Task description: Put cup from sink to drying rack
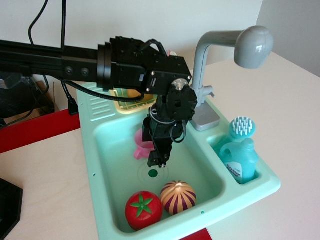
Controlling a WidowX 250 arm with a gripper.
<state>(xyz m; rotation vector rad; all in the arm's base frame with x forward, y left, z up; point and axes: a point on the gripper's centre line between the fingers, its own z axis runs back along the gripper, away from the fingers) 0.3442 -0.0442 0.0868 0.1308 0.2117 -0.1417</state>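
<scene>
The small pink cup (141, 145) lies on the floor of the mint-green sink (102, 165), near the back left of the basin. My gripper (157, 161) points straight down into the basin just above the drain, touching or almost touching the cup's right side. Its fingers (154, 159) read as one dark mass, so I cannot tell if they are open, but they are not holding the cup's rim. The yellow drying rack (126, 102) sits behind the basin, mostly hidden by my arm.
A red toy tomato (143, 210) and a striped ball (178, 197) lie at the basin's front. The grey faucet (210, 50) stands at the back right. A blue bottle (240, 160) and brush (243, 127) fill the right side compartment.
</scene>
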